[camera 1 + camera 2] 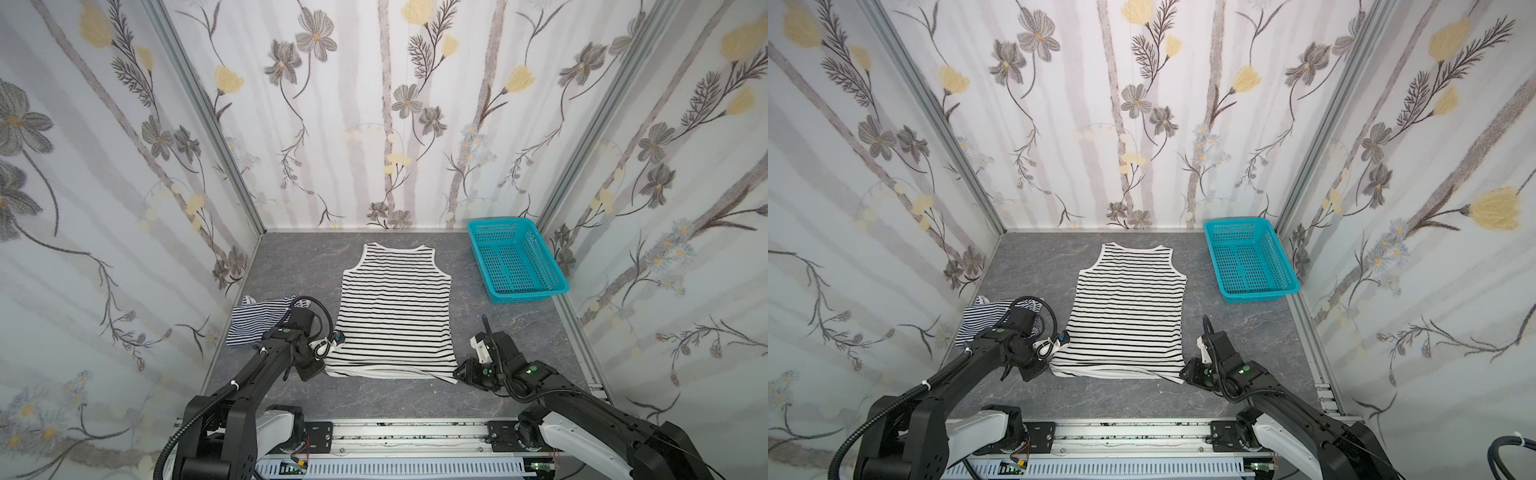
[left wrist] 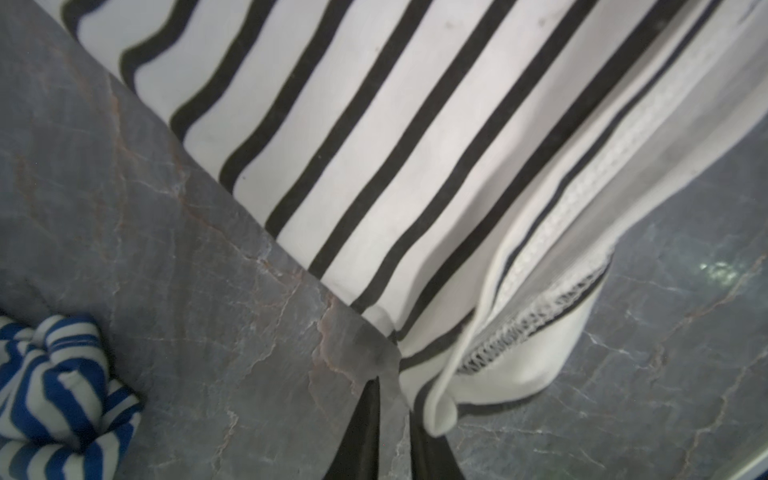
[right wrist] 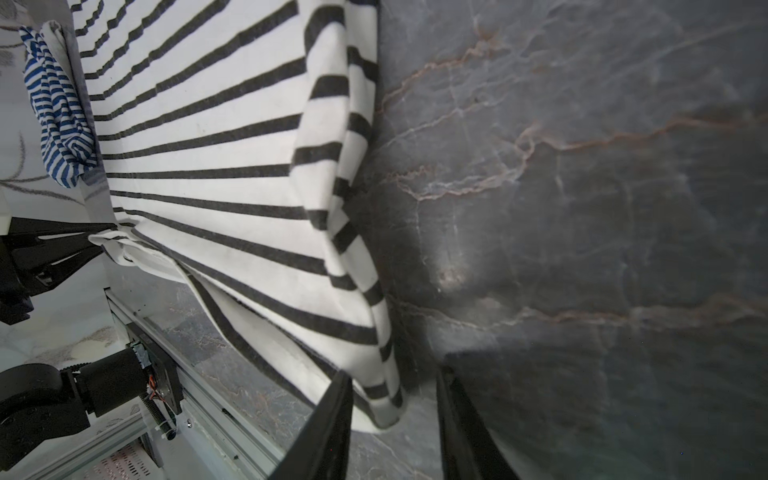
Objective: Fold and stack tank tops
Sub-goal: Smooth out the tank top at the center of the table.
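Left gripper [image 2: 394, 405] sat at the near left corner of the black-striped top [image 1: 395, 311], fingers parted a crack, gripping nothing. The navy-striped top [image 1: 253, 320] lay bunched just beyond it, by the left wall. The grey marbled table [image 1: 299, 266] carried the larger top spread flat in the middle. Right gripper [image 3: 392, 374] stood open around its near right corner. The teal basket [image 1: 536, 253] rested back right, with flowered walls [image 1: 374, 104] all round.

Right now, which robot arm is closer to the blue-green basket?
The right. The right fingers sit at a near corner of the big striped top, on the side toward the basket; the left fingers are at its other near corner, farther away.
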Controlling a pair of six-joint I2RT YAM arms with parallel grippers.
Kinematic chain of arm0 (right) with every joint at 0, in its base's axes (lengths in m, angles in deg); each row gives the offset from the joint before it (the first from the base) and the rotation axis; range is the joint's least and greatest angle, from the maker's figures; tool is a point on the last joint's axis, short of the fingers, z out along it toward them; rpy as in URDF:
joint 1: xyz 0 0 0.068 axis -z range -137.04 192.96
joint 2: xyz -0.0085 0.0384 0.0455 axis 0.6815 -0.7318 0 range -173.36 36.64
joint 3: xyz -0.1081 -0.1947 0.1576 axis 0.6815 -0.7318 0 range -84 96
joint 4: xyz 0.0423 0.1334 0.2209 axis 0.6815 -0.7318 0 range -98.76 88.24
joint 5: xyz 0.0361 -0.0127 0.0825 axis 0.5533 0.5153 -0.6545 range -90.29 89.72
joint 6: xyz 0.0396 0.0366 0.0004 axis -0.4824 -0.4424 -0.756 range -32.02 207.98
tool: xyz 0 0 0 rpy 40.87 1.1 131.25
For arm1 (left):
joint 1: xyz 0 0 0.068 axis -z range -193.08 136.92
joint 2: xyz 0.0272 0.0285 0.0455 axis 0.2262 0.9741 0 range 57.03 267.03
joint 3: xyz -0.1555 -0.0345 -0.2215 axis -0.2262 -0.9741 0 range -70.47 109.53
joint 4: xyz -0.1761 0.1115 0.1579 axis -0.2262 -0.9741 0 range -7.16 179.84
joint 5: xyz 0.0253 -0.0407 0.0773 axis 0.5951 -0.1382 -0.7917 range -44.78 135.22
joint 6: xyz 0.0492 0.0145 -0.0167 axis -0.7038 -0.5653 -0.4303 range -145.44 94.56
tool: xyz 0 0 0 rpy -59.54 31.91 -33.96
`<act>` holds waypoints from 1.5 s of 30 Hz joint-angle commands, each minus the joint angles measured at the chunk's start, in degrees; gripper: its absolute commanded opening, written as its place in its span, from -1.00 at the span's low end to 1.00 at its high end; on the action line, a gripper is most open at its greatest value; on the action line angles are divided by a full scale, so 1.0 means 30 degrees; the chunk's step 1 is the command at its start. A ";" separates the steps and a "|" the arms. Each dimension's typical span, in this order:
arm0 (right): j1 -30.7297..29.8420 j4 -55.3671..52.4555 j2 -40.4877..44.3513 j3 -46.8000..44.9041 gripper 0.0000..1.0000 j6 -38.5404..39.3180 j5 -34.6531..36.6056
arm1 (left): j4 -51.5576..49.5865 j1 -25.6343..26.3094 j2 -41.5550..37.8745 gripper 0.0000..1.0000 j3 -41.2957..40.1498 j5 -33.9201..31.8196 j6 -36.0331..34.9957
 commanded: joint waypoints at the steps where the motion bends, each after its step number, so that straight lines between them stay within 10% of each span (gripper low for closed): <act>1: -0.0013 -0.0792 0.0223 0.0634 -0.15 0.0337 0.0758 | -0.0664 0.0002 -0.0633 -0.63 -0.0111 -0.0445 -0.0682; 7: -0.0001 -0.2481 0.0762 0.2562 -0.13 0.0447 0.1884 | -0.1157 -0.0175 -0.1070 -0.67 0.1104 -0.0521 -0.0723; 18: -0.2401 0.2427 -0.3471 0.4495 -0.31 -0.1256 0.1131 | -0.0727 0.1755 0.4779 -0.62 0.6995 0.5876 0.3201; 45: -0.8827 0.5473 -1.0205 0.6768 -0.42 -0.2574 0.0470 | 0.1106 0.8294 0.6575 -0.61 0.3918 0.5628 0.5705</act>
